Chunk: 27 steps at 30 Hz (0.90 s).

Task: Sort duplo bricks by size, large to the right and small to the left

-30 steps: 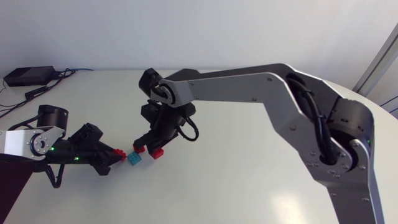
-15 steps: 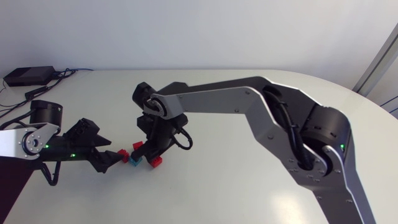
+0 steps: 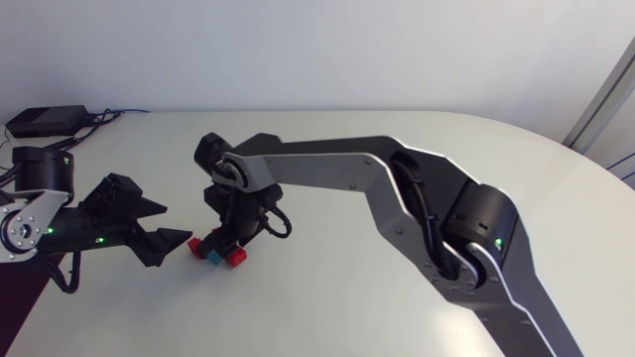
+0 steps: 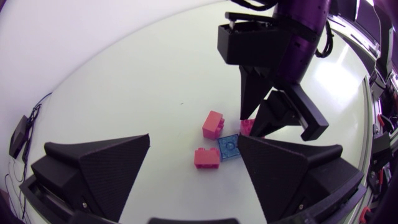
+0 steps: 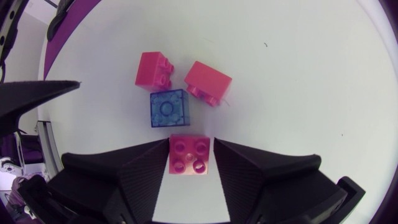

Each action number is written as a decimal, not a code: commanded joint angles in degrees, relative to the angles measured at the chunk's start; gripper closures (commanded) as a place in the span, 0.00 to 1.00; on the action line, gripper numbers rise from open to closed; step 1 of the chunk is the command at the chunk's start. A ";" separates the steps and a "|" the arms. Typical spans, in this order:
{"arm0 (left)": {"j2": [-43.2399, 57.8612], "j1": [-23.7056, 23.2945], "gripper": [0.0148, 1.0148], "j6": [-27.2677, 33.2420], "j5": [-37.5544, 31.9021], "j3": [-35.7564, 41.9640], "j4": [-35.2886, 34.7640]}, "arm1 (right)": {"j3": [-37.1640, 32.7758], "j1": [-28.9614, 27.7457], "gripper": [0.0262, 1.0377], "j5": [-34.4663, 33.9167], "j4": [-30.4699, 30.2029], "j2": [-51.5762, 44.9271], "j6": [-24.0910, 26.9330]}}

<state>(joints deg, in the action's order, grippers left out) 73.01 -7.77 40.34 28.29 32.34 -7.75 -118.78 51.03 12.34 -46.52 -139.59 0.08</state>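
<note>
Where the white tabletop [image 3: 397,159] reaches its far left corner, a black box [image 3: 45,121] rests with dark cables [image 3: 99,117] trailing beside it. Four Duplo bricks form one tight cluster left of centre, between the two claws.

Right claw [image 5: 190,142]: poised over the cluster, on the arm that enters from the right and reaches past the middle. Its fingers press against two opposite sides of a red four-stud brick [image 5: 189,155], which it grips studs upward. Whether this brick rests on the surface cannot be told.

Just ahead of the gripped brick, touching or nearly so, lies a translucent blue brick [image 5: 168,107], square in outline. Beyond it lie two more, both tipped with studs sideways. The outer red brick [image 5: 153,70] is on the side toward the left claw, and the inner red brick [image 5: 208,82] is just beside it, their corners nearly meeting.

Left claw [image 4: 194,140]: low over the tabletop, fingers spread wide apart, pointing at the cluster from just beside it.
</note>
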 commanded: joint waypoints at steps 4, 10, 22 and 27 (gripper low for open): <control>-2.44 -0.32 0.03 -1.93 0.01 -1.40 -0.25 | -1.10 0.74 0.03 -1.18 -1.91 -2.18 0.89; -7.97 -0.32 0.03 -4.57 0.01 -2.02 -0.43 | 3.29 0.13 0.03 -3.37 0.12 4.33 0.89; -21.77 -0.32 0.03 -10.54 -3.51 -2.81 -3.24 | 29.57 -9.63 0.03 -15.06 15.76 31.04 2.03; -26.69 0.12 0.03 -14.06 -5.71 -3.07 -3.50 | 38.89 -16.84 0.03 -15.06 19.19 41.06 2.21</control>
<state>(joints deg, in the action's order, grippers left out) 48.34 -7.86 28.56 23.18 31.24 -10.79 -83.96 35.86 -2.02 -27.90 -101.49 1.19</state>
